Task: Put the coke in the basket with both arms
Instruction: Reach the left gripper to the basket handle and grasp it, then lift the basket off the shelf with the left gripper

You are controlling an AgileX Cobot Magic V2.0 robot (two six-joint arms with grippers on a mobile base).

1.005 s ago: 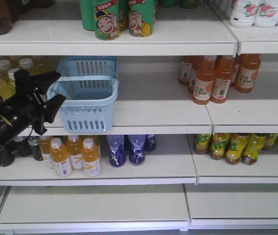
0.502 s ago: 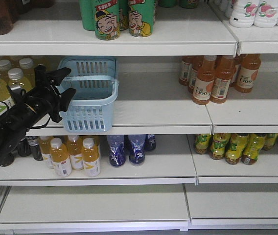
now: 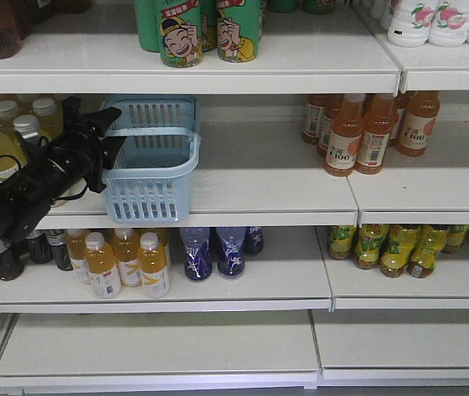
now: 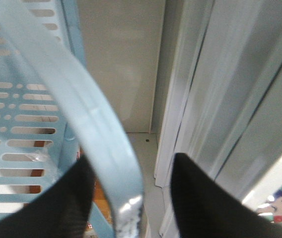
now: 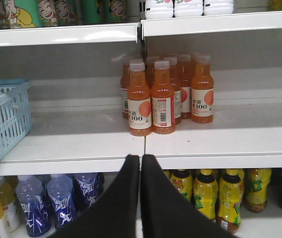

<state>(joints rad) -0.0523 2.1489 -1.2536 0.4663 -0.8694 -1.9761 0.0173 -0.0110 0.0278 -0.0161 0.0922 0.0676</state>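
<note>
The light blue basket (image 3: 153,169) stands on the middle shelf, left of centre. Its pale blue handle (image 4: 100,130) runs between the two black fingers of my left gripper (image 4: 131,157), which is open and straddles it without closing. From the front, the left gripper (image 3: 120,128) sits at the basket's left rim. My right gripper (image 5: 141,158) is shut on nothing and hangs in front of the middle shelf edge, with the basket (image 5: 2,121) far to its left. The coke shows at the lower right of my right wrist view.
Orange juice bottles (image 3: 358,132) stand on the middle shelf to the right. Yellow drinks (image 3: 3,136) crowd behind the left arm. Below are dark cola bottles (image 3: 7,262), orange-yellow bottles (image 3: 127,264), blue bottles (image 3: 214,252) and tea bottles (image 3: 391,247). Green cans (image 3: 206,31) fill the top shelf.
My left arm has moved down and to the right toward the basket, and its open jaws now straddle the handle at the left rim. The basket has not moved.
</note>
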